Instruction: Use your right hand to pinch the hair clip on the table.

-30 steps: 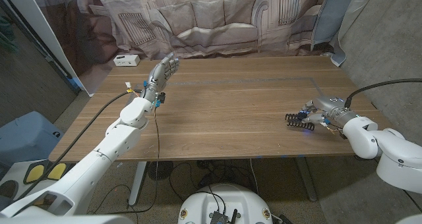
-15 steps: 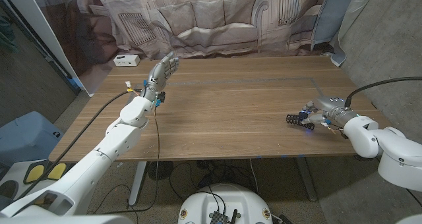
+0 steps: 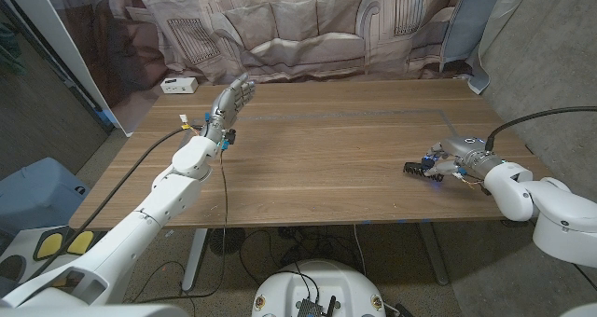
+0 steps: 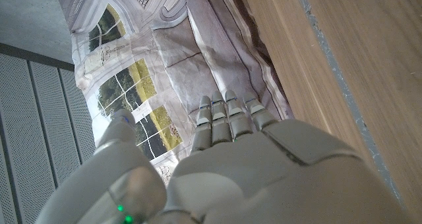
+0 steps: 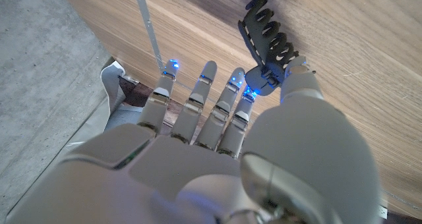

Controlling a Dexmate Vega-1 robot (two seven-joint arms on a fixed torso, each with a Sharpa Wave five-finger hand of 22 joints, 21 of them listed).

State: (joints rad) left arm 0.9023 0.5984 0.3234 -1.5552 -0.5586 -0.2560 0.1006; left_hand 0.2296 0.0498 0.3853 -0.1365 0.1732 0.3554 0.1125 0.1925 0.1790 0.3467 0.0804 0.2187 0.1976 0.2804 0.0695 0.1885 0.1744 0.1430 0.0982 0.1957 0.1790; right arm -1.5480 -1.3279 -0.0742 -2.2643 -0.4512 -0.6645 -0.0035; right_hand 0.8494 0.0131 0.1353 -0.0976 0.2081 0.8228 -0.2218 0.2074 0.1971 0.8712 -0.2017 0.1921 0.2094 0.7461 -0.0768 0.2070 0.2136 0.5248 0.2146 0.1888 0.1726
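My right hand (image 3: 459, 158) sits at the 3 o'clock side of the wooden surface (image 3: 326, 149); its fingers (image 5: 234, 95) and thumb pinch the hinge end of the one black hair clip (image 3: 417, 169), whose toothed jaws stick out toward 9 o'clock from my fingertips, low over the wood; my left hand (image 3: 229, 104) stands at about 10 o'clock, fingers straight and held together, gripping nothing; one small white box (image 3: 178, 85) lies at the far corner; a sofa-printed curtain (image 3: 308, 23) hangs at 12 o'clock.
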